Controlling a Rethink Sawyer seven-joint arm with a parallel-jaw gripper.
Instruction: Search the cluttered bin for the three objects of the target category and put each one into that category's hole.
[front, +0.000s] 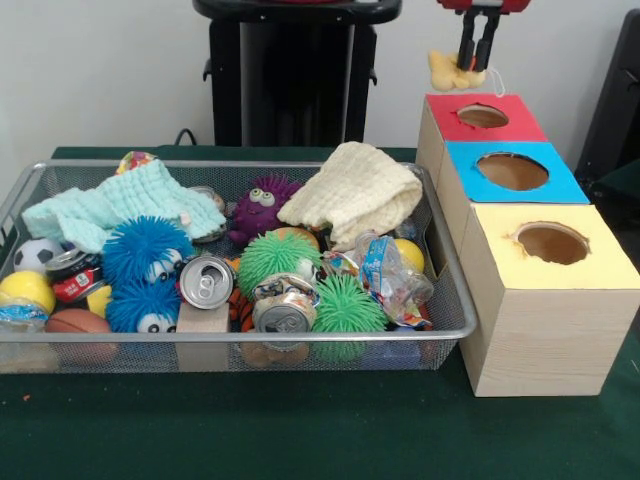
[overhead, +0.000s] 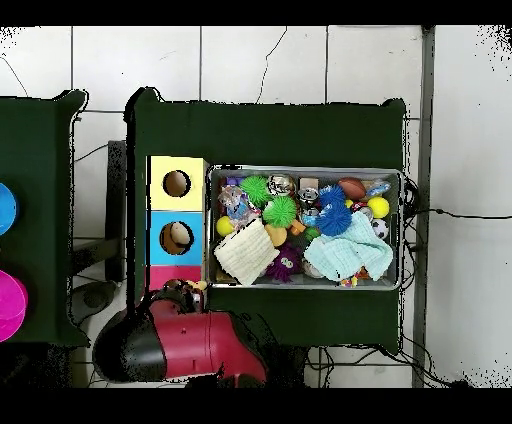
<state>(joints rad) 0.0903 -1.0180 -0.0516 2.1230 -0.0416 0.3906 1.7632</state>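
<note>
Yellow soft toy (front: 447, 71) hangs pinched in the gripper (front: 476, 62), just above the red box's hole (front: 483, 116); its exact shape is hard to make out. Arm cut off at top edge. Overhead, the arm (overhead: 190, 340) hides the red box. Wire bin (front: 440, 330) sits beside the boxes.

A small yellow soft thing (front: 445, 70) hangs in the pincer (front: 477, 65), right above the hole of the red box (front: 455, 125). The pincer is closed on it. The red box stands in a row with a blue box (front: 490, 186) and a yellow box (front: 530, 290), each with a round hole on top. Beside them sits the wire bin (front: 440, 330), full of fuzzy balls, cans, cloths and toys.
</note>
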